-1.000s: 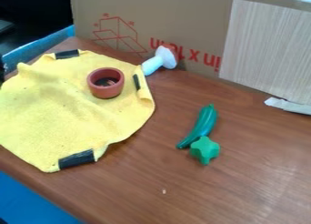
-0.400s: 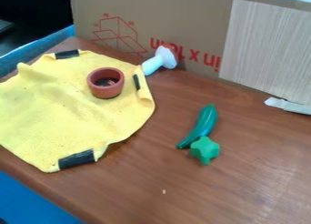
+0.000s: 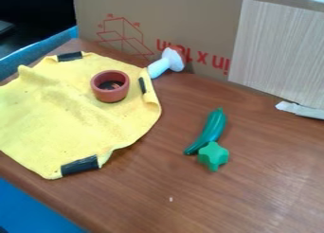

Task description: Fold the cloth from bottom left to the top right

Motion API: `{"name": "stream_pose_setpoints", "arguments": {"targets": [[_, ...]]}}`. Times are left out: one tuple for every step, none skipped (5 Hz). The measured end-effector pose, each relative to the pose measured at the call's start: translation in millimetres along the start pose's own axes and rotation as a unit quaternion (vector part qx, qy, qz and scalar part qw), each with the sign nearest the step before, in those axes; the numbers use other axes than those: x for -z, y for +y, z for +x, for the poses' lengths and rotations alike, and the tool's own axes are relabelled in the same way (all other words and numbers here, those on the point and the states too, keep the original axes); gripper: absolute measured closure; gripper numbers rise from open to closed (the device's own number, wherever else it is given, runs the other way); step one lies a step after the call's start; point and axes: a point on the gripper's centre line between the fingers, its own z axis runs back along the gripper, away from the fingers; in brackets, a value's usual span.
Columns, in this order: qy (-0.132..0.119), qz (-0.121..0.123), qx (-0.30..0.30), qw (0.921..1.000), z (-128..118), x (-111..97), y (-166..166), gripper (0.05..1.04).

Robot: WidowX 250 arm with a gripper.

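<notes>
The yellow cloth (image 3: pixel 69 118) lies spread over the left part of the brown table, with slight wrinkles and a raised fold at its upper left. Its left side runs out of the view. Black tape patches mark its top, right and bottom edges, and the right edge curls up a little. On the cloth's upper right part stands a reddish-brown pot (image 3: pixel 110 95), upright, with something small and dark inside.
A white mushroom-like toy (image 3: pixel 166 62) touches the cloth's upper right edge. Right of the cloth, a green elongated toy (image 3: pixel 212 128) lies against a green star-shaped piece (image 3: pixel 214 156). A cardboard wall (image 3: pixel 190 19) closes off the back, and a whitish strip (image 3: pixel 301 110) lies at the right.
A dark shape at the left edge, beside the cloth's upper left, has gone out of view. The cloth, pot and toys have not visibly moved.
</notes>
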Motion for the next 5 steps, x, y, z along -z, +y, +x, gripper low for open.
{"name": "stream_pose_setpoints", "arguments": {"targets": [[-0.008, -0.008, -0.038, 0.9992, 0.6, 0.0, 7.5, 0.401], [-0.011, -0.016, -0.083, 0.9963, 3.0, 1.4, 16.6, 0.676], [-0.012, -0.020, -0.092, 0.9954, 2.9, 0.4, 17.4, 0.908], [-0.008, -0.024, -0.093, 0.9953, 2.1, -0.2, 16.1, 1.021], [-0.004, -0.031, -0.092, 0.9953, 1.5, -0.9, 15.6, 1.034]]}}
